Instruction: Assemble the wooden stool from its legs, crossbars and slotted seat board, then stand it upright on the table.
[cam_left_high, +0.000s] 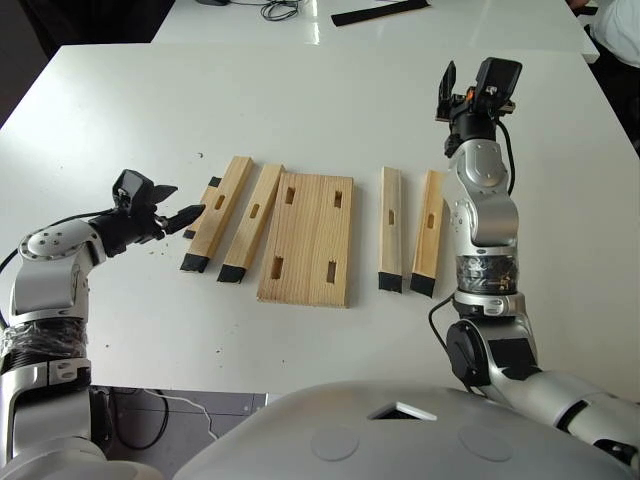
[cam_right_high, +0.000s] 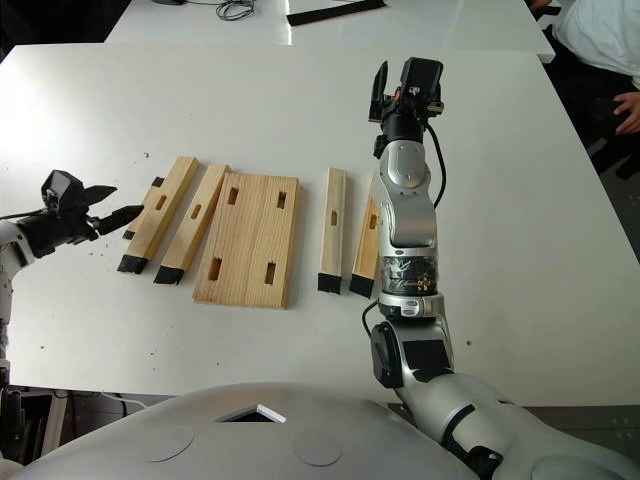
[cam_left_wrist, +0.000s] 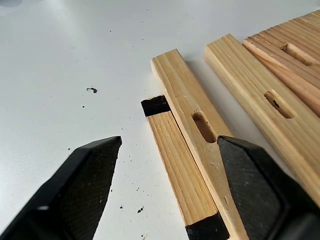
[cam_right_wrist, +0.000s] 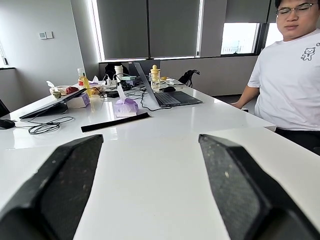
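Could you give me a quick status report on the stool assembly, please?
Left gripper open, low beside leftmost leg and short crossbar. Right gripper open, raised, pointing level forward. Seat board flat, other legs loose, nothing joined. No obstruction seen.

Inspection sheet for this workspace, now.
Surface: white table, wood parts lying flat on it.
Job's things: seat board in the middle, two legs on each side, short crossbar against the leftmost leg; nothing joined.
Clutter: dark specks near the crossbar.
Grippers: left gripper open, low by the crossbar; right gripper open, raised, holding nothing.
Cables: black cable trailing below the right gripper; cords on the far table.
Surroundings: laptop, bottles, tissue box.
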